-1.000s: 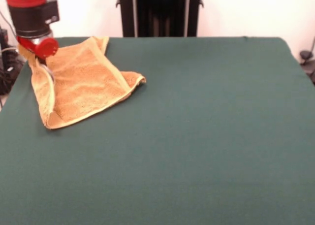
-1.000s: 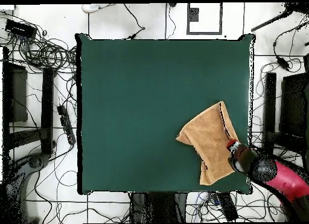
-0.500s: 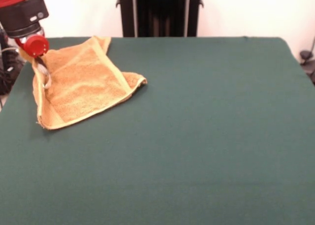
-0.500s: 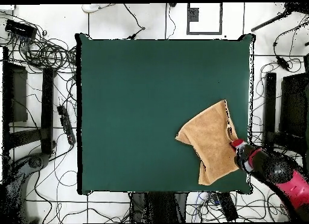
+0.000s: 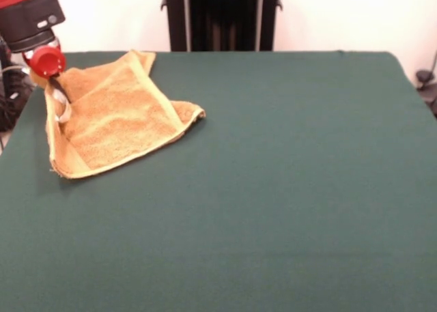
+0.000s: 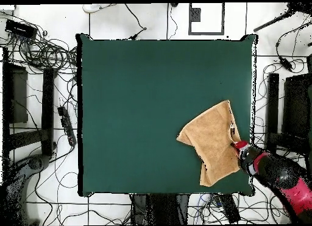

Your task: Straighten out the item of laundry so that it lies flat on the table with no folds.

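Observation:
The orange-tan towel (image 5: pixel 116 121) lies at the far left of the green table (image 5: pixel 287 189), folded into a rough four-sided shape with one layer over another. A small fold sticks out at its right tip. My gripper (image 5: pixel 60 97) stands over the towel's left edge, close to the table's left side, and is shut on that edge, which rises slightly to it. In the overhead view the towel (image 6: pixel 212 141) sits near the table's (image 6: pixel 140 102) lower right corner, with the gripper (image 6: pixel 235 141) at its right edge.
The black pedestal (image 5: pixel 222 17) stands behind the table's far edge. Cables (image 5: pixel 10 97) hang just off the table's left side by the gripper. More cables (image 6: pixel 42 50) and dark stands (image 6: pixel 286 108) surround the table on the floor.
The gripper hardly moved, and the towel's edge stayed roughly in place. The towel settled lower and flatter, and its near corner shifted left.

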Action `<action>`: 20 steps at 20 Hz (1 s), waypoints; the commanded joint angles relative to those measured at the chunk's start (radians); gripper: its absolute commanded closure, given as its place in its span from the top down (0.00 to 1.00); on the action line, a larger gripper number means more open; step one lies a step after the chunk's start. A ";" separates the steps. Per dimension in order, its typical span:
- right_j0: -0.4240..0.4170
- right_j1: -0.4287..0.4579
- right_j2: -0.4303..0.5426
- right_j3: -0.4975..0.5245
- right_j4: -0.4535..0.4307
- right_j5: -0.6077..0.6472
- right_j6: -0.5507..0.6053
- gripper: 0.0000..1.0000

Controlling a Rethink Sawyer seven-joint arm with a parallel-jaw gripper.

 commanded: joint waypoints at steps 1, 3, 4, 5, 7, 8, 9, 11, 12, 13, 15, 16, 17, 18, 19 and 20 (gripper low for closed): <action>0.082 0.277 0.216 0.192 0.007 0.131 -0.167 0.00; 0.076 0.283 0.224 0.194 0.005 0.137 -0.167 0.00; 0.067 0.289 0.232 0.197 0.003 0.137 -0.171 0.00; 0.058 0.296 0.240 0.200 -0.001 0.140 -0.181 0.00; 0.046 0.312 0.255 0.199 -0.013 0.145 -0.201 0.00; 0.040 0.318 0.260 0.201 -0.015 0.147 -0.204 0.00; 0.038 0.317 0.263 0.204 -0.018 0.146 -0.201 0.00; 0.031 0.325 0.269 0.206 -0.019 0.145 -0.196 0.00; 0.031 0.329 0.269 0.204 -0.019 0.146 -0.190 0.00; 0.032 0.323 0.271 0.209 -0.019 0.146 -0.181 0.00; 0.031 0.315 0.277 0.220 -0.020 0.147 -0.168 0.00; 0.028 0.339 0.263 0.186 -0.024 0.164 -0.185 0.00; 0.027 0.338 0.263 0.187 -0.025 0.165 -0.180 0.00; 0.025 0.338 0.268 0.189 -0.025 0.165 -0.177 0.00; 0.023 0.337 0.272 0.196 -0.028 0.160 -0.172 0.00; 0.021 0.337 0.275 0.200 -0.030 0.155 -0.167 0.00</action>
